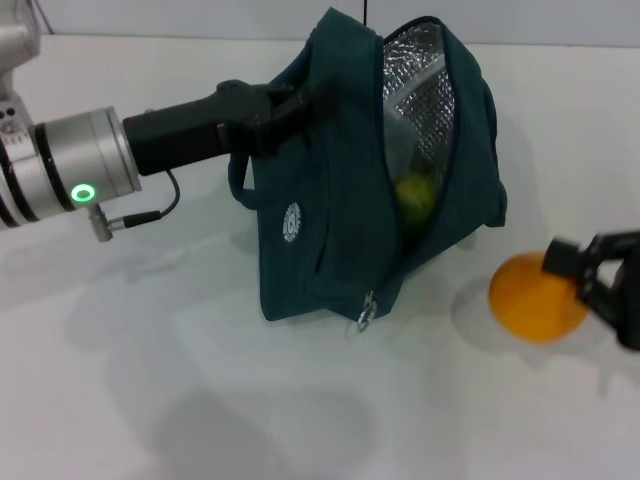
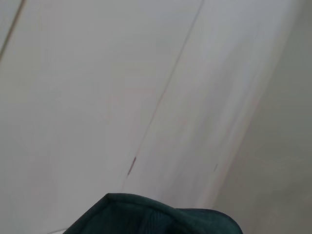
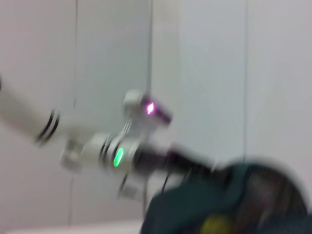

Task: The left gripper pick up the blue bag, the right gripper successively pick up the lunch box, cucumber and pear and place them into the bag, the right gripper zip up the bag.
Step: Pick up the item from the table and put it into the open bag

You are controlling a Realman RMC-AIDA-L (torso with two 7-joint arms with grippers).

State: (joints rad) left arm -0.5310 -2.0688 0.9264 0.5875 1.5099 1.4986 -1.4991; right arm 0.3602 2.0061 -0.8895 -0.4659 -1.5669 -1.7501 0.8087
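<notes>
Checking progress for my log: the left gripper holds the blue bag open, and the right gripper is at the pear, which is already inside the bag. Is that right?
Not quite. The head view shows the pear in the air outside the blue bag, to its right, with the right gripper at it. The left gripper does hold the bag open.

Blue bag (image 1: pixel 330 190) hangs tilted from left tool (image 1: pixel 296 100), which clamps its upper edge; zip open, foil lining showing, something green w/ clear plastic inside. Pear (image 1: pixel 535 297), orange-yellow, above bench, right tool (image 1: pixel 590 275) gripping it; well clear of bag.
</notes>
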